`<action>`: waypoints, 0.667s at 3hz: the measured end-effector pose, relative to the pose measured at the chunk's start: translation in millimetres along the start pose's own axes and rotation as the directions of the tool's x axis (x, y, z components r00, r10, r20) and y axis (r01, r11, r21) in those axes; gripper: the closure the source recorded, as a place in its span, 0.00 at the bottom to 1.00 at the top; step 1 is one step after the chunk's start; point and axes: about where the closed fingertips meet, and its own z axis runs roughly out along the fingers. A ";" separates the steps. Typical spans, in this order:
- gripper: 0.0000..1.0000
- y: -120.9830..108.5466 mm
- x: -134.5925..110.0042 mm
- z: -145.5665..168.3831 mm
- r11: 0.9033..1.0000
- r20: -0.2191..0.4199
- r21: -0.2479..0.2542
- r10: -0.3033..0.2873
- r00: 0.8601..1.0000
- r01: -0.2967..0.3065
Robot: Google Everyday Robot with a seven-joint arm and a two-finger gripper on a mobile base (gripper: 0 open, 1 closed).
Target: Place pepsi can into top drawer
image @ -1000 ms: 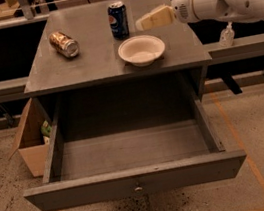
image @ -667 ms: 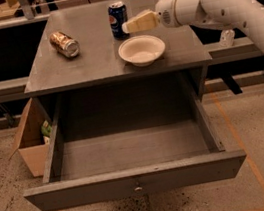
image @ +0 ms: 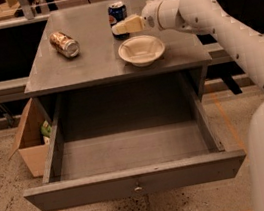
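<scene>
Camera view: claw (image: 116, 29) at pepsi can (image: 117, 11), grip unclear; bowl (image: 141, 50) just beside

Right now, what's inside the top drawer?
The top drawer is pulled open and shows only its bare grey floor. The deepest corners are shadowed, so I can't check them. The pepsi can stands on the tabletop, gripper beside it.

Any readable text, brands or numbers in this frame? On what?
None readable.
On the pepsi can: blue, red and white print shows, lettering too blurred to read.
On the gold-brown can, lying on its side: print too blurred to read.
On the gripper, close beside the pepsi can: no markings visible.
</scene>
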 end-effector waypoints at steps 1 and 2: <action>0.00 -6.5 -3.4 24.7 1.000 0.018 0.000 0.014 1.000 -0.014; 0.00 -10.3 -4.2 43.7 1.000 0.023 0.009 0.026 0.999 -0.026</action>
